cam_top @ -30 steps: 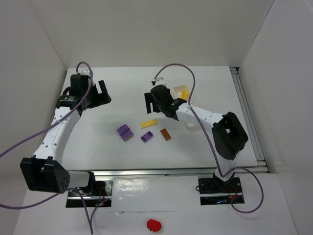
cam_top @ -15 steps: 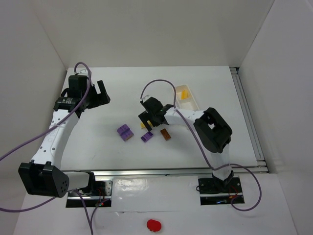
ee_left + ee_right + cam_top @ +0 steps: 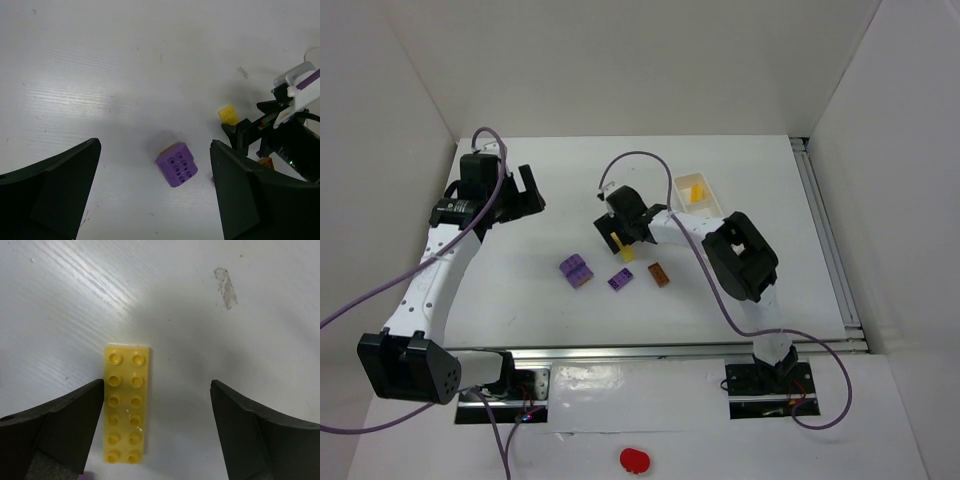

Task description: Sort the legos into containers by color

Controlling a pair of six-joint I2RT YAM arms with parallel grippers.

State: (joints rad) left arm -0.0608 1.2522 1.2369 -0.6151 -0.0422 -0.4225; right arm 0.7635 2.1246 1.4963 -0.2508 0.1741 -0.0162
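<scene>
A long flat yellow lego (image 3: 126, 405) lies on the table between the open fingers of my right gripper (image 3: 157, 390), close to the left finger (image 3: 75, 415) and not gripped. From above, the right gripper (image 3: 620, 238) hovers over that yellow lego (image 3: 624, 252). A big purple lego (image 3: 576, 270), a small purple lego (image 3: 620, 280) and an orange-brown lego (image 3: 659, 274) lie just in front. The white container (image 3: 718, 205) holds another yellow lego (image 3: 697, 192). My left gripper (image 3: 520, 192) is open and empty, high above the table, behind and left of the big purple lego (image 3: 176, 164).
White walls enclose the table on the left, back and right. A metal rail (image 3: 825, 240) runs along the table's right edge. The right arm's elbow (image 3: 740, 255) stands to the right of the legos and the container. A red object (image 3: 634, 459) lies in front of the bases.
The right gripper has swung left from beside the container and come down over the flat yellow lego, jaws open. The left arm has barely shifted.
</scene>
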